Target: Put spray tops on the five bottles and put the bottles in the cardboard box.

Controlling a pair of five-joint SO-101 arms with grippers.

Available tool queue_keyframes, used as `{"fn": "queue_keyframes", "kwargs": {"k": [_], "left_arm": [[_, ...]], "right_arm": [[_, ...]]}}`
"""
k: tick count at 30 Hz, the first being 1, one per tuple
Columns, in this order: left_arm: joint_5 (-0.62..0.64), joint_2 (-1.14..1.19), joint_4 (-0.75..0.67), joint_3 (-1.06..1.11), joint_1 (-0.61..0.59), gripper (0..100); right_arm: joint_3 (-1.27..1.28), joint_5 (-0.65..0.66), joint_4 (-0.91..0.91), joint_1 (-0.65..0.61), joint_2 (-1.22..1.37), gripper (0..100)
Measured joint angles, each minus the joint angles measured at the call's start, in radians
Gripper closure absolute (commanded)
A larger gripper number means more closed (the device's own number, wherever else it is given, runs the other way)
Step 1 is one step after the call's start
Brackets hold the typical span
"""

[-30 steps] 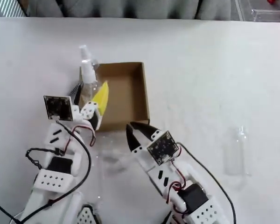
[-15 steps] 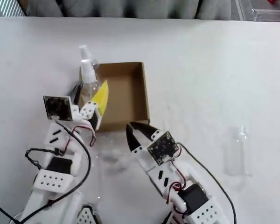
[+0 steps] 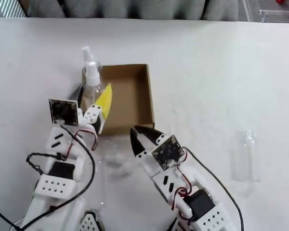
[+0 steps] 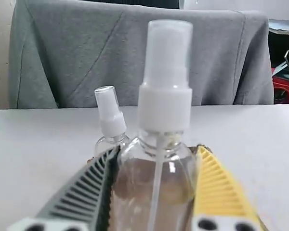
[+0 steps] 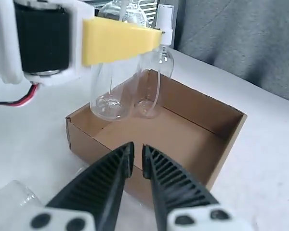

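Note:
The cardboard box (image 3: pixel 130 103) sits open at mid-table. My left gripper (image 3: pixel 92 92) is at the box's left side, its grey and yellow fingers shut on a clear bottle (image 4: pixel 154 187) that wears a white spray top (image 4: pixel 164 91). The held bottle (image 5: pixel 110 94) is upright with its base above the box floor. A second capped bottle (image 5: pixel 154 84) stands upright in the box's far corner just beyond it. My right gripper (image 3: pixel 135 134) is on the near side of the box, black fingers shut on nothing. An uncapped clear bottle (image 3: pixel 243 155) lies on the table to the right.
Another clear bottle (image 5: pixel 12 204) lies on the table close beside my right gripper. A grey cloth-covered chair (image 4: pixel 135 53) stands beyond the table's far edge. Open white tabletop (image 3: pixel 216 72) spreads to the right of the box.
The left wrist has shifted very slightly to the right with the bottle still in its grip. The right arm has not moved.

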Motion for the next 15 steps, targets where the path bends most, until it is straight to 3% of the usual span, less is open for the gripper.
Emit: {"fn": "queue_keyframes", "kwargs": {"k": [10,15], "left_arm": [[-0.006,0.005,-0.058,0.0,0.0,94],[-0.006,0.144,-0.058,-0.051,-0.037,94]], "right_arm": [[0.0,0.0,0.0,0.0,0.0,98.4],[0.0,0.0,0.0,0.0,0.0,98.4]]}}
